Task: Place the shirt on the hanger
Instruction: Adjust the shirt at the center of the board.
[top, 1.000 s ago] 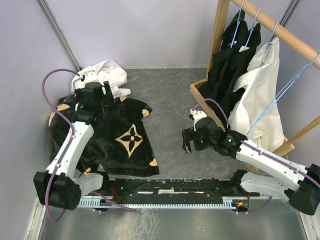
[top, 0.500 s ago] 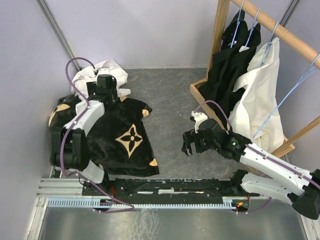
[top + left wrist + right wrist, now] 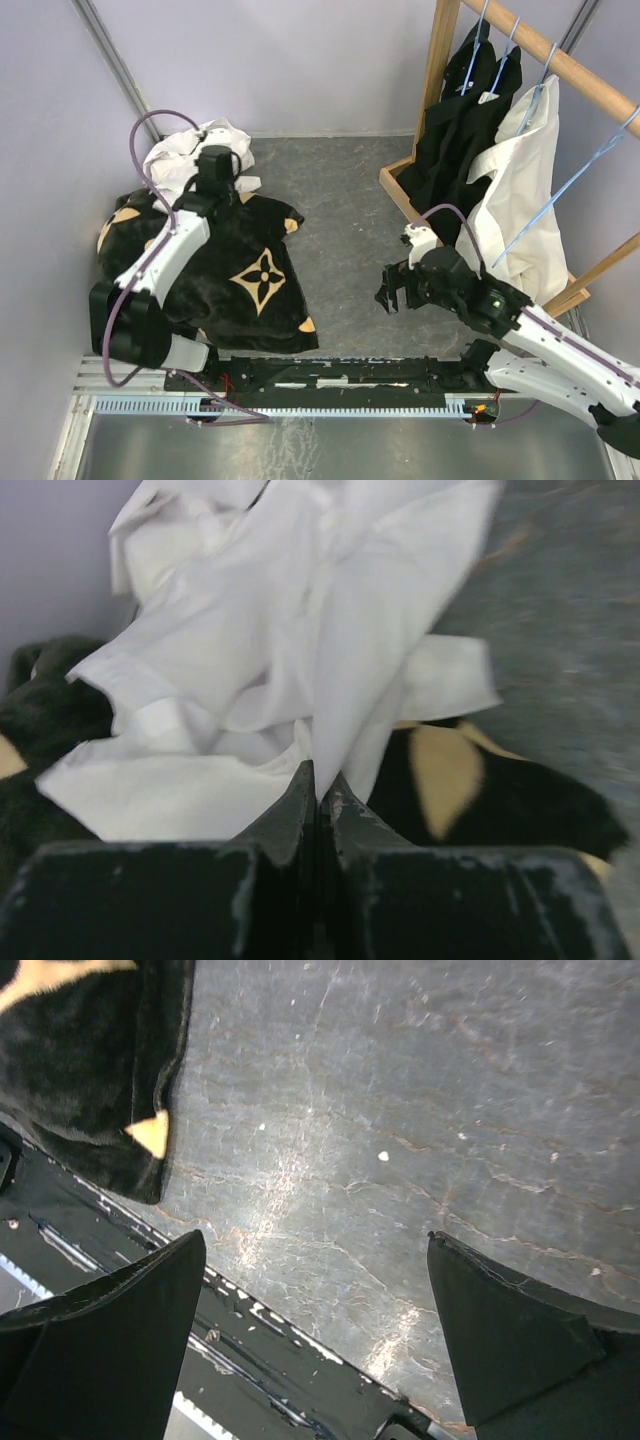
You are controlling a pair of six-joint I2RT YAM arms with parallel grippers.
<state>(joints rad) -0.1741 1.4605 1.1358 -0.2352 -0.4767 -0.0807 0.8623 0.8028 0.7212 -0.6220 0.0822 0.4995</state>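
Shirt (image 3: 230, 660) one, in left jaws; bare hanger (image 3: 575, 181) one.

Grey table (image 3: 330, 200) (black cloth (image 3: 240, 240), shirt (image 3: 170, 160))

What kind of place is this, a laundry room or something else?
Probably a robot test cell for hanging clothes, not a home: two arms on a rail, plain walls around a grey table, and a wooden rack with shirts on blue hangers.
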